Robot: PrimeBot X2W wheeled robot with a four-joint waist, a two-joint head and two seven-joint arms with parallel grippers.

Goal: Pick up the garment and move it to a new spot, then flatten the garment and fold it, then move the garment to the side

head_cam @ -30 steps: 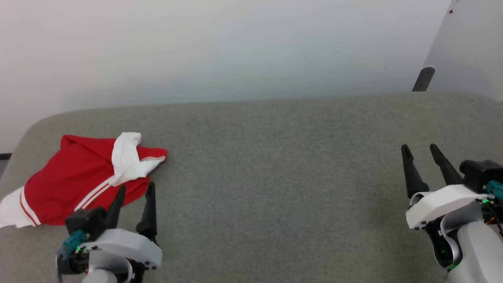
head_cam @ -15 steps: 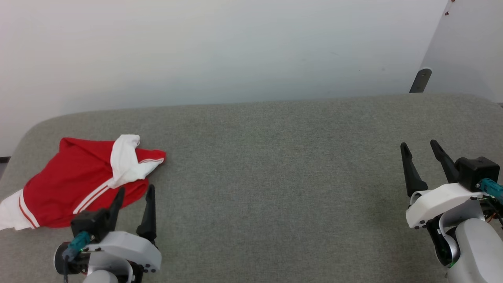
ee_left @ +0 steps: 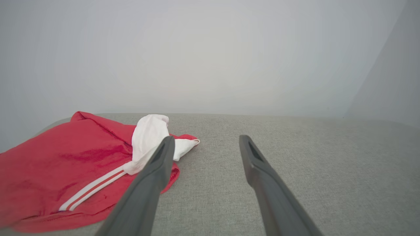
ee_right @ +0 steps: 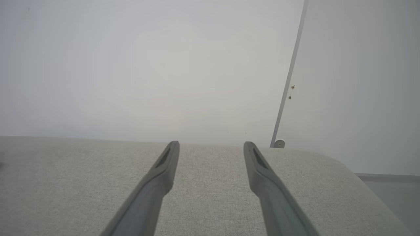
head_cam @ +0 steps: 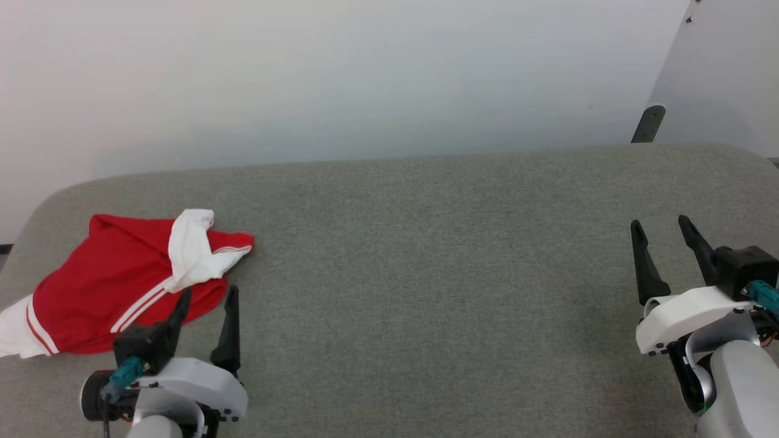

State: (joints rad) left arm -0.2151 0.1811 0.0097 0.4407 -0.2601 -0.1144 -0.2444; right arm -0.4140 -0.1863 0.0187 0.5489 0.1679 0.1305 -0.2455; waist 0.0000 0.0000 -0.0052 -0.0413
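The left gripper (head_cam: 209,292), its two long dark fingers spread and empty, sits just beside the crumpled bright red soft-cloth garment (head_cam: 103,292) with white panels, which lies at the left end of the grey fabric-covered surface (head_cam: 426,274); the right gripper (head_cam: 660,222), likewise spread, is well apart.

grey fabric surface (head_cam: 426,274) against plain white wall (head_cam: 335,79)

Red-and-white garment (head_cam: 103,286) on a grey woven worktop (head_cam: 426,274)
Bright red cloth, white end panels at its 1 and 8 o'clock, thin white double stripes; the left claw (head_cam: 208,295) and right claw (head_cam: 660,224) have black fingers on white housings.
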